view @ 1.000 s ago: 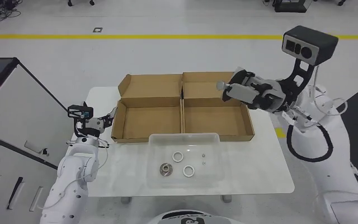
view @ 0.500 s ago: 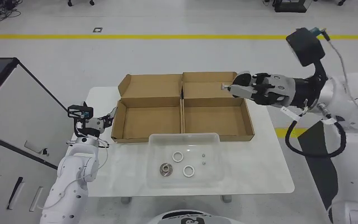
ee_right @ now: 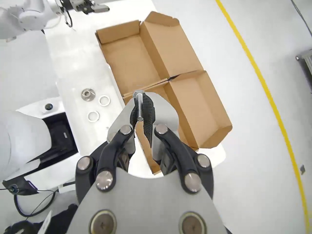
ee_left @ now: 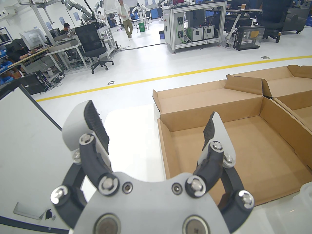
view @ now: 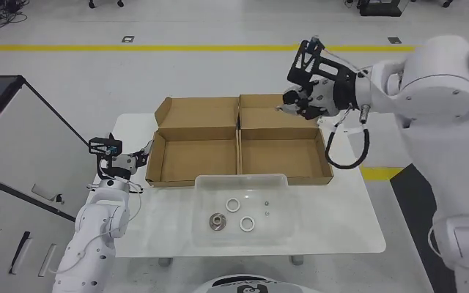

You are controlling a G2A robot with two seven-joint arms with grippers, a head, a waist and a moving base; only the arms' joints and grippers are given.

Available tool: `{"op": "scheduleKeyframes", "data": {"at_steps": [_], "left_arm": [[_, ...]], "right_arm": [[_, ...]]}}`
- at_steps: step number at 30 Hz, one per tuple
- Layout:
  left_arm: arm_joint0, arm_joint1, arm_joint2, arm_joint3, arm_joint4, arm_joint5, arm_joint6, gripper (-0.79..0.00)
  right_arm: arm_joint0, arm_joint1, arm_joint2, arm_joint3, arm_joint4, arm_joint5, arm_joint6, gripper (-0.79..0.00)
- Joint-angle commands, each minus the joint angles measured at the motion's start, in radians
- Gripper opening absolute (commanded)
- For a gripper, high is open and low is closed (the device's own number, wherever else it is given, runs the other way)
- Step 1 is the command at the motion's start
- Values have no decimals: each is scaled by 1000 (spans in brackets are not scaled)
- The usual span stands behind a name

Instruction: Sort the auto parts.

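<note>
Top view looks down on the whole surface (view: 344, 212). Left wrist view sits low, facing across the cardboard boxes (ee_left: 243, 147); right wrist view looks down from high. All share both boxes.

Pale grey floor (view: 220, 22), yellow floor line (view: 146, 47), black office chairs (ee_left: 91, 37), white desk (ee_left: 63, 47), metal equipment rack (ee_left: 192, 10)

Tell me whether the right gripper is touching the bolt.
Touching. The right wrist view shows the bolt clamped lengthwise in the right gripper, both jaws pressed against its threaded shank and its head poking out past the tips.
</note>
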Motion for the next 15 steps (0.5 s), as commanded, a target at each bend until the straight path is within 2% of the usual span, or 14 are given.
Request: {"op": "scheduleKeyframes", "data": {"at_steps": [1,7,15], "left_arm": [[0,0,0,0,0,0,0,0],[0,0,0,0,0,0,0,0],[0,0,0,0,0,0,0,0]], "right_arm": [[29,-2,-64,29,-43,4,3,-785],[83,-3,-204,110,-120,-2,-4,-785],[108,-6,-324,215,-148,-12,-13,-785]]}}
